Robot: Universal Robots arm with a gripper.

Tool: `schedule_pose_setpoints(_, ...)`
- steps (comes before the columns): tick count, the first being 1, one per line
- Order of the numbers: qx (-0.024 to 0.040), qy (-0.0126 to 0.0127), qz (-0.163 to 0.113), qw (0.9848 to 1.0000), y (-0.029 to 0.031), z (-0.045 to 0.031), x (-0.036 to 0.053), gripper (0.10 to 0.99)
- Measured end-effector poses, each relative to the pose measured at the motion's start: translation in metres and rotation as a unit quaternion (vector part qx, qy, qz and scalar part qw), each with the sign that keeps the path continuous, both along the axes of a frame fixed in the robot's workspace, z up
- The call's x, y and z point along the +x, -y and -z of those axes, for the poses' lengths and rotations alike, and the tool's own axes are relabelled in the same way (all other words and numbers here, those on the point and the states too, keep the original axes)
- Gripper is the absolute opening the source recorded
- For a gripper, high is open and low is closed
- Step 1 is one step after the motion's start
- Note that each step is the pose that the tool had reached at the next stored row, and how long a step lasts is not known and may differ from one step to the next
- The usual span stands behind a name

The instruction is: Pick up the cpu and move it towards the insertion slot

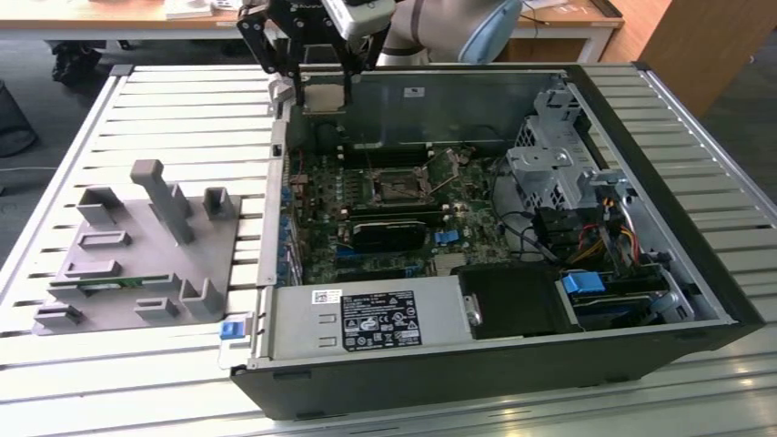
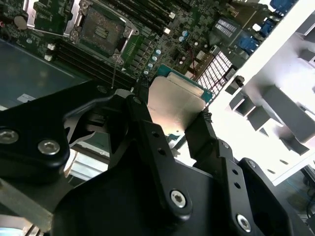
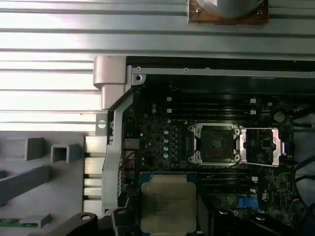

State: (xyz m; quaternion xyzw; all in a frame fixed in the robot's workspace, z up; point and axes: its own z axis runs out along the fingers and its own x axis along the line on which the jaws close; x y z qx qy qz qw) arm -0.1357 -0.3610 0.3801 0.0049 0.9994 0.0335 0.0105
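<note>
Above the far-left corner of the open PC case [image 1: 510,364], gripper [image 1: 318,86] holds the cpu [image 1: 323,96] off the board, fingers [image 2: 147,132] clamped on two opposite edges, silvery top showing in both wrist views [image 3: 168,205]. Insertion slot [image 1: 398,187] sits mid-motherboard [image 1: 364,246] w/ bracket [image 3: 262,146] flipped open, well apart from cpu. Grey fixture [image 1: 134,264] lies on the slatted counter [image 1: 182,109] near its left edge, beside the case.

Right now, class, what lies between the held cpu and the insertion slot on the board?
In the first wrist view, green board with a column of small round capacitors lies between the cpu, held in the gripper, and the insertion slot.
</note>
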Motion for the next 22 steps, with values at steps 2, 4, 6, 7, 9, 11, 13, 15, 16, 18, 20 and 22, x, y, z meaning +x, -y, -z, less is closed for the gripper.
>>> schedule_pose_setpoints(2, 0.0, 0.0, 0.0, 1.0, -0.0017, 0.0, 0.0032, 0.545)
schedule_pose_setpoints(4, 0.0, 0.0, 0.0, 1.0, -0.0034, 0.0, 0.0069, 0.545)
schedule_pose_setpoints(6, 0.0, 0.0, 0.0, 1.0, -0.0055, 0.0, 0.0113, 0.545)
schedule_pose_setpoints(7, 0.0, 0.0, 0.0, 1.0, -0.0067, 0.0, 0.0133, 0.545)
schedule_pose_setpoints(9, -0.0001, 0.0, 0.0, 1.0, -0.009, -0.0001, 0.0166, 0.545)
schedule_pose_setpoints(11, 0.0, 0.0, 0.0, 1.0, -0.0118, 0.0, 0.0196, 0.545)
schedule_pose_setpoints(13, 0.0, 0.0, 0.0, 1.0, -0.0143, 0.0, 0.0229, 0.545)
schedule_pose_setpoints(15, 0.0, 0.0, 0.0, 1.0, -0.016, 0.0, 0.0268, 0.545)
schedule_pose_setpoints(16, -0.0001, -0.0001, 0.0, 1.0, -0.0167, -0.0001, 0.0287, 0.545)
schedule_pose_setpoints(18, -0.0001, 0.0, 0.0, 1.0, -0.0183, 0.0, 0.0331, 0.545)
schedule_pose_setpoints(20, 0.0, 0.0, 0.0, 1.0, -0.02, 0.0, 0.0375, 0.545)
schedule_pose_setpoints(22, 0.0, 0.0, 0.0, 1.0, -0.0218, 0.0001, 0.0417, 0.545)
